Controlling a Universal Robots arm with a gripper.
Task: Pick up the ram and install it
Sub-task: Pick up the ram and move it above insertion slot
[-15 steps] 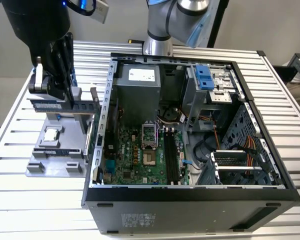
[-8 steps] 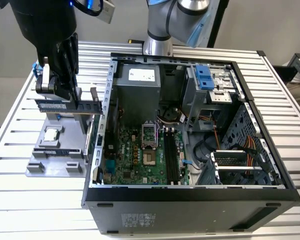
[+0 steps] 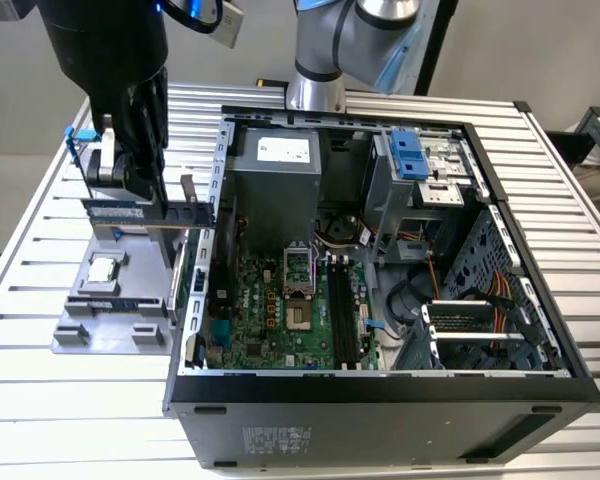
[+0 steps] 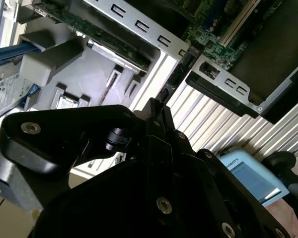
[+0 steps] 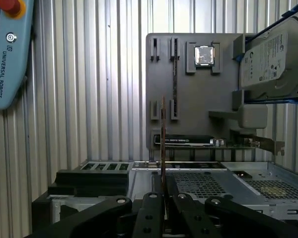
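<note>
I've got the gripper (image 5: 163, 187) clamped on the ram (image 5: 163, 139), and it sits edge-on between my fingers with its long axis level. The grey holder (image 3: 100, 300) is below my hand, and the stick looks clear of it. The memory slots (image 3: 340, 310) lie beyond one end of the stick, inside the case (image 3: 380, 395). I judge they run crosswise to it.

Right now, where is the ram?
The ram is gripped in the gripper, above the grey parts tray on the exterior view's left, just outside the open computer case.
</note>
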